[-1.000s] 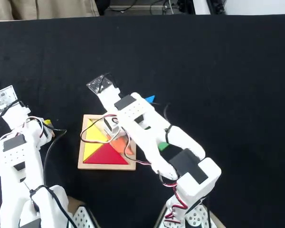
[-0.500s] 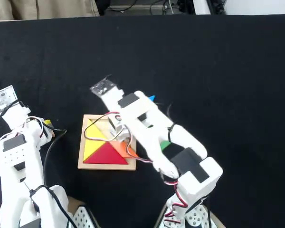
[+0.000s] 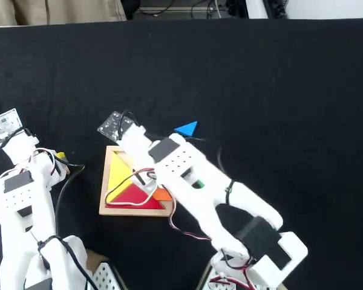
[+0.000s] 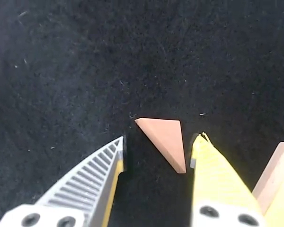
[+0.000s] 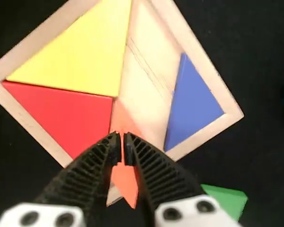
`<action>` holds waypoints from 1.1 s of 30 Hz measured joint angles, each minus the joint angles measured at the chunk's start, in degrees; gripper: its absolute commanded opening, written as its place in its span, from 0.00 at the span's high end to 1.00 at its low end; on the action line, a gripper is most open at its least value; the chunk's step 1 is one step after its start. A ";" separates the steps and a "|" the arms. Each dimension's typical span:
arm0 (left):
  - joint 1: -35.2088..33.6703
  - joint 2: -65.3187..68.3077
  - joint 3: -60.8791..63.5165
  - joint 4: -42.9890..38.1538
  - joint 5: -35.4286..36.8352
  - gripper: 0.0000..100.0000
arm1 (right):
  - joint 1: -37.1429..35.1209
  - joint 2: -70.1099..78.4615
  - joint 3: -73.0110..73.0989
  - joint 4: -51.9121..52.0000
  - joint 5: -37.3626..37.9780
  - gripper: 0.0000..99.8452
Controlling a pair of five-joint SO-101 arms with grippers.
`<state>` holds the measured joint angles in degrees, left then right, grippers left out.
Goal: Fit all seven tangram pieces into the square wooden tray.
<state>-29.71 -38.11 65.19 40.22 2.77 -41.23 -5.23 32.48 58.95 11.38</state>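
Note:
The square wooden tray [image 3: 133,212] lies near the front of the table between the arms. In the right wrist view the tray [image 5: 217,90] holds a yellow triangle [image 5: 80,56], a red triangle [image 5: 61,111] and a dark blue triangle [image 5: 191,101]. My right gripper [image 5: 121,140] is shut, its tips over an orange piece [image 5: 125,182] that lies across the tray's rim. The right arm [image 3: 175,163] covers much of the tray from above. My left gripper [image 4: 161,139] stands open around a peach triangle [image 4: 163,139] on the table, beside a tray corner [image 4: 274,170].
A light blue triangle [image 3: 186,128] lies on the black cloth behind the tray. A green piece [image 5: 225,198] sits just outside the tray, partly under the right arm [image 3: 198,183]. The left arm [image 3: 21,193] stands at the table's left front.
The right arm has swung left and higher over the tray, uncovering the light blue triangle; the orange piece has slid toward the tray's near right edge. The left arm has kept still.

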 measured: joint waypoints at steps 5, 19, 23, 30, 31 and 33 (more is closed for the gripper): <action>0.00 0.00 0.00 0.00 0.00 0.76 | -0.26 3.16 -0.09 0.70 0.44 0.99; 0.00 0.00 0.00 0.00 0.00 0.76 | -0.53 9.76 -4.66 2.99 0.62 0.99; 0.00 0.00 0.00 0.00 0.00 0.76 | -1.49 9.76 -4.84 2.99 0.62 0.99; 0.00 0.00 0.00 0.00 0.00 0.76 | -6.24 9.76 -4.84 2.99 0.62 0.99; 0.00 0.00 0.00 0.00 0.00 0.76 | -6.24 9.76 -4.84 2.99 0.62 0.99; 0.00 0.00 0.00 0.00 0.00 0.76 | -6.15 9.76 -4.84 2.99 0.62 0.99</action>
<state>-29.71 -38.11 65.19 40.22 2.77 -47.38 4.53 27.65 61.93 12.00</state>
